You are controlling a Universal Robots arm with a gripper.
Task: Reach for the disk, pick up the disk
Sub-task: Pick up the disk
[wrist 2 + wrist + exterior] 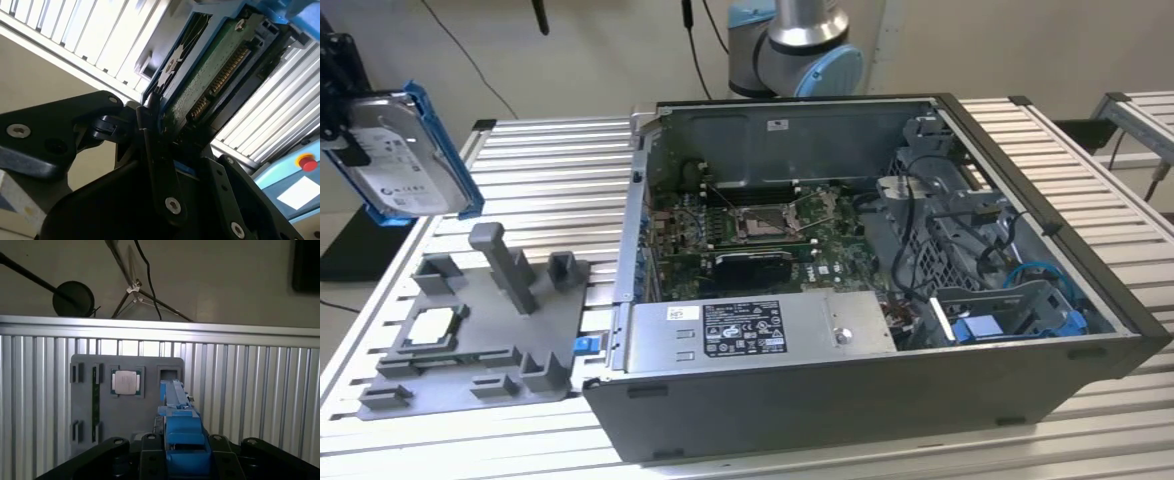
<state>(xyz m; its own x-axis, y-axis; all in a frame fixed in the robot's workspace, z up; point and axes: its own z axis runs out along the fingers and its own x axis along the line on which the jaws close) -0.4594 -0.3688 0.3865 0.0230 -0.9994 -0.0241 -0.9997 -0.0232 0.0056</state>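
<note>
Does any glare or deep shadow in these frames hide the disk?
Second wrist view: glare whitens the table, yet the disk is readable. First wrist view: a bright band runs along the table's far rail. Exterior view: the light is even, and the computer case is dimmer inside.

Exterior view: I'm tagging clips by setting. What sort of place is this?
Probably a robotics lab bench for computer assembly: a slatted aluminium table, an open computer case with its motherboard exposed, and the disk clamped in the jaws.
</note>
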